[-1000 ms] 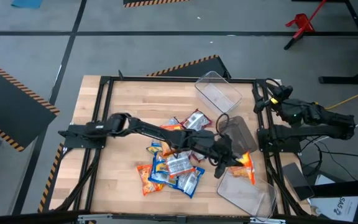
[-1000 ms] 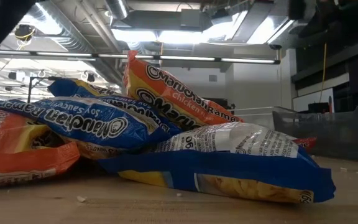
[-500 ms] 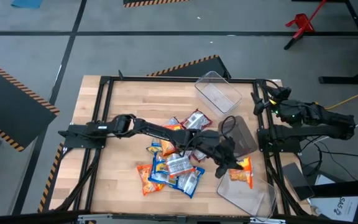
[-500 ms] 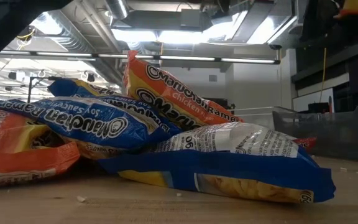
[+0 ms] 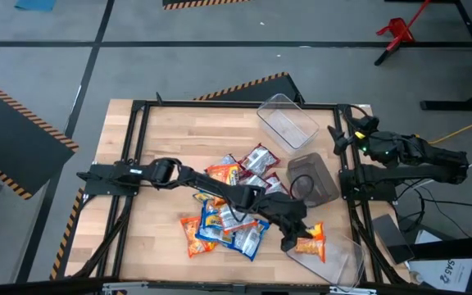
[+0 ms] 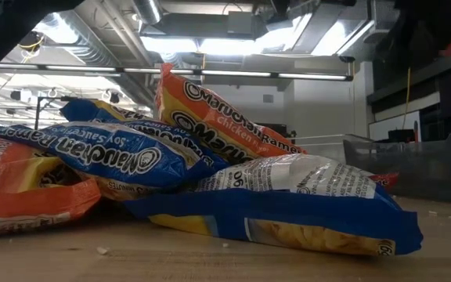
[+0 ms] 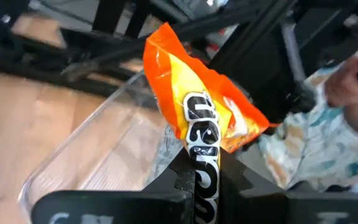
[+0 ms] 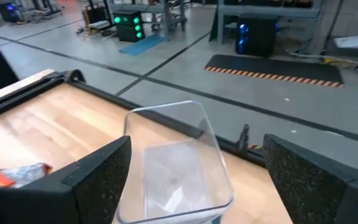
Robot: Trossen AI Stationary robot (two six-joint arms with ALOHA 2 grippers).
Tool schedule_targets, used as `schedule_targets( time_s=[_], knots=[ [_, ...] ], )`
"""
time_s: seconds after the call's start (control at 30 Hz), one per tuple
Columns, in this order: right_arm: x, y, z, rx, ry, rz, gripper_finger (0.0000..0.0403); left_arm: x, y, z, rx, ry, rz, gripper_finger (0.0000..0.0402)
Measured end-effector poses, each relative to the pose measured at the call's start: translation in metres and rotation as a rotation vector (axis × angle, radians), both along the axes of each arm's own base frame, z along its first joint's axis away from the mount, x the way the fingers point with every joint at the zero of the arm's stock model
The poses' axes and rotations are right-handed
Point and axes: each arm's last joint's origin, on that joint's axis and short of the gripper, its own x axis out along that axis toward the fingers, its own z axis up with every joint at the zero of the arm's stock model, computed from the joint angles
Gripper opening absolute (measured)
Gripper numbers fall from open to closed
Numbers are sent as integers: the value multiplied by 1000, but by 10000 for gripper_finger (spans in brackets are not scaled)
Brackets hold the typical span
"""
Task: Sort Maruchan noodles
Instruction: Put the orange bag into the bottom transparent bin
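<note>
The sorting looks barely begun. The left gripper (image 5: 296,239) reaches across the surface (image 5: 170,131) to its near right corner, its jaws clamped on 1 orange packet (image 5: 312,242). In the left wrist view that orange packet (image 7: 199,118) stands pinched between the jaws above the near clear tub (image 7: 98,158), whose visible floor shows no packet in it, so I judge this to be the first orange packet going in.

The far clear tub (image 5: 288,121) near the far right corner also looks empty; the right wrist view shows only its bare bottom. The dark grey tub (image 5: 311,177) sits between the 2 clear tubs, and I see nothing in it either.

The pile of Maruchan noodles (image 5: 224,217) is still mixed in the middle of the surface: orange, blue and maroon-and-white packets overlapping. All of these remain to be separated by colour.

The right gripper (image 5: 340,141) waits at the right edge by the frame, its jaws wide apart and holding nothing.
</note>
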Motion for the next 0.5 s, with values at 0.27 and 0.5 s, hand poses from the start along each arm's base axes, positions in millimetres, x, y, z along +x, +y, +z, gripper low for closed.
schedule_targets(
  time_s=[0.27, 0.5],
  knots=[
    [1, 1, -1, 16, 3, 31, 351, 0, -1, 0, 43, -20, -24, 17],
    [0, 2, -4, 48, 34, 91, 351, -2, -7, 0, 91, -43, -16, 32]
  ],
)
